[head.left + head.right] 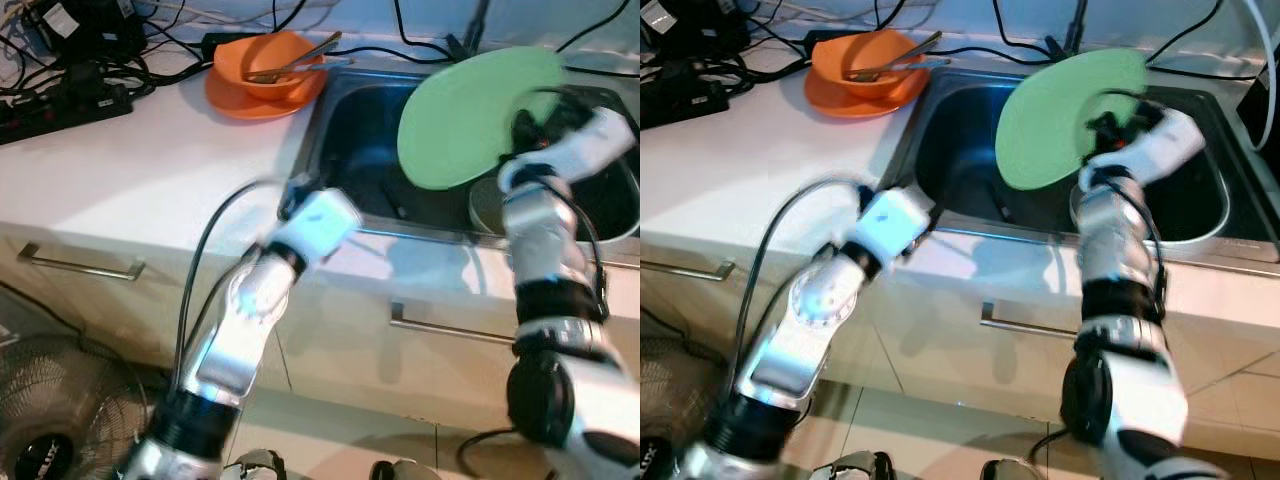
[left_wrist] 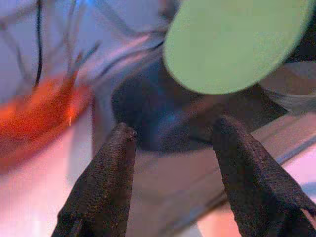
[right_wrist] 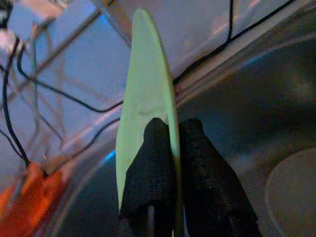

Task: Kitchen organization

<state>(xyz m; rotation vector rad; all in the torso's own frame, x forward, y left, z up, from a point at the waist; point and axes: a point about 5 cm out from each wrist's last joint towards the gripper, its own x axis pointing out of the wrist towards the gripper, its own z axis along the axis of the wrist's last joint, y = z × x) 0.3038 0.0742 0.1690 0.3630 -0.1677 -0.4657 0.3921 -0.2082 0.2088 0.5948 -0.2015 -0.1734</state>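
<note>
Your two head views look forward and down from above onto the white tabletop and the sink, with both silver arms reaching in from the near edge; the right eye view shows the same scene shifted slightly sideways. Your left wrist view looks along the left tool, close above the sink's near rim, facing the sink, the green plate and the orange bowl. Your right wrist view sits very near the right tool, looking edge-on along that plate toward the sink's far rim and the cables, so all four views share plate and sink.
</note>
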